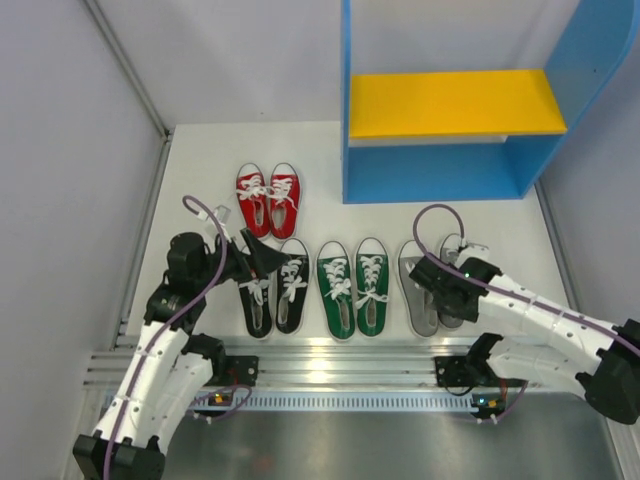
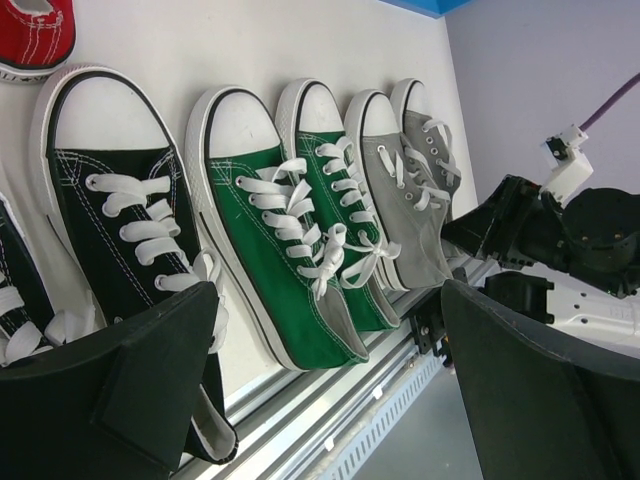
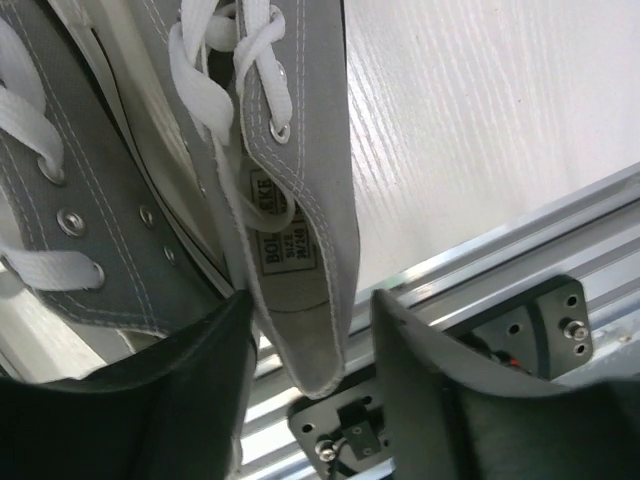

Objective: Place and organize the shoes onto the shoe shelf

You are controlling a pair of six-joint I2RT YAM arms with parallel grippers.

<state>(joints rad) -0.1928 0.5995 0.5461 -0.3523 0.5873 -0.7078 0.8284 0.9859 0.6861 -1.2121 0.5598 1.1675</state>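
Right gripper (image 3: 312, 302), part-spread, straddles the collar wall of the grey canvas low-top sneaker (image 3: 300, 200), which lies by the metal front rail (image 3: 520, 250), apart from the blue-and-yellow shoe shelf (image 1: 370, 185). The sneaker is probably light, its canvas pliant; the heel is firmer. Left gripper (image 2: 330, 300) gapes wide. Only the right wrist view shows the gap at the canvas; only the top and left wrist views show the shelf.

Grey shoes (image 3: 300, 150) (wht laces (image 3: 195, 80))

**Top external:** high behind the arm bases (image 1: 215, 362), looking down on the whole table (image 1: 200, 160), green pair (image 1: 340, 300) central.
**Left wrist:** low, near, left of the green pair, facing right across it.
**Right wrist:** very close, right of the green pair, on the grey pair (image 3: 310, 200), shared by all views.
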